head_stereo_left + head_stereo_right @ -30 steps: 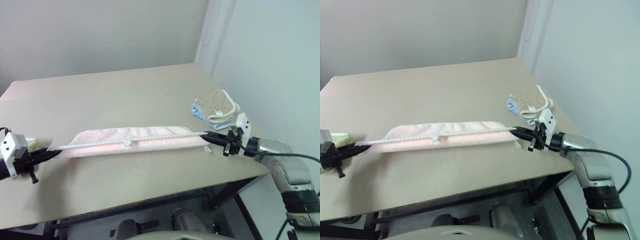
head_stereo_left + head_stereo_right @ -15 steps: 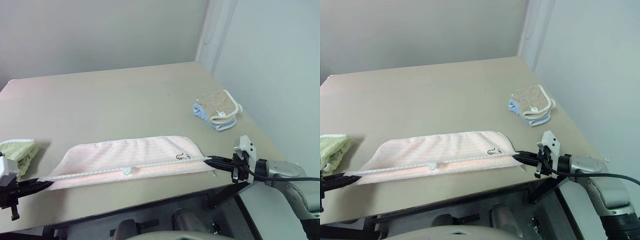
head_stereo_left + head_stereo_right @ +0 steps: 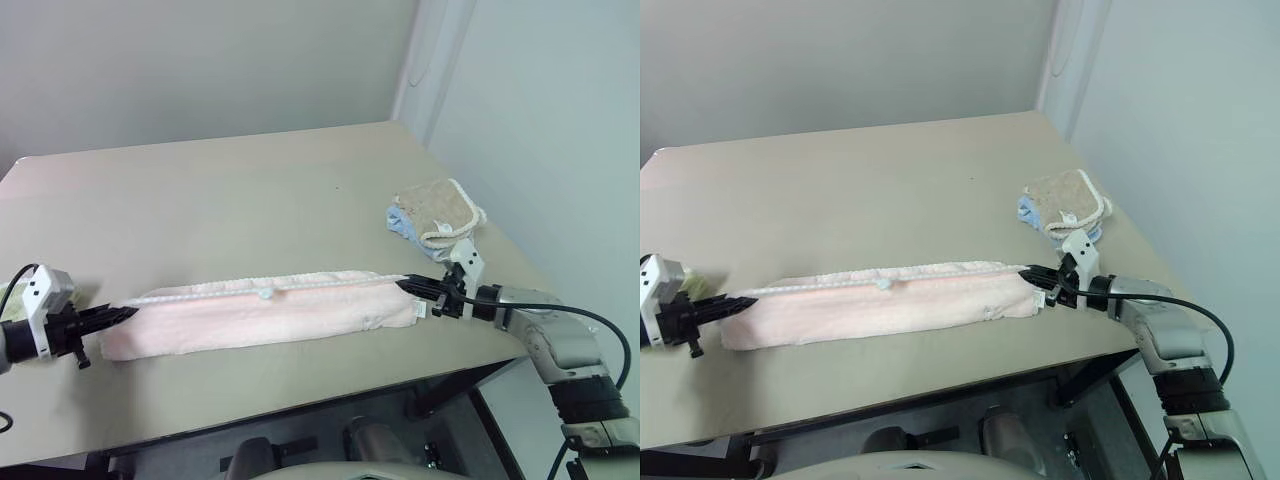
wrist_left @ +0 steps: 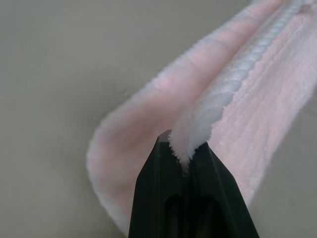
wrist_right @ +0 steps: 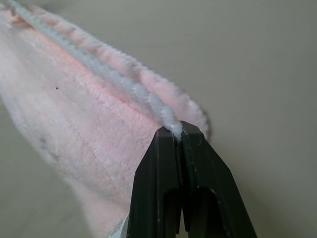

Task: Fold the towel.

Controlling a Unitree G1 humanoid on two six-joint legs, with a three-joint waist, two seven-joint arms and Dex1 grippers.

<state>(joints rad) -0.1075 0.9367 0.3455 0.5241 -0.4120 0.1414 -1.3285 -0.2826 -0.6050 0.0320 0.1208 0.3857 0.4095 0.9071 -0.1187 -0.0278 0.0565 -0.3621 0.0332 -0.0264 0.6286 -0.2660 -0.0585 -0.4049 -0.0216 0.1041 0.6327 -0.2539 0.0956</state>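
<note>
The towel (image 3: 260, 316), pale pink with white stitched edging, lies as a long narrow band across the near part of the table (image 3: 230, 200). It is doubled over, and its white edge runs taut along the far top side. A small white loop (image 3: 265, 293) sits midway on that edge. My left gripper (image 3: 125, 313) is shut on the towel's left end; in the left wrist view the black fingertips (image 4: 168, 163) pinch the white edging. My right gripper (image 3: 405, 285) is shut on the right end, and its fingertips (image 5: 190, 144) clamp the edging too.
A folded tan towel on a blue one (image 3: 435, 218) lies at the table's right side, beyond my right gripper. A bit of light green towel (image 3: 692, 285) shows behind my left gripper. The table's front edge (image 3: 300, 385) runs just below the pink towel.
Half a second ago the towel lay spread, with both grippers holding its near edge by the table's front. Both grippers have since carried that edge away from the front, over the towel, doubling it.
</note>
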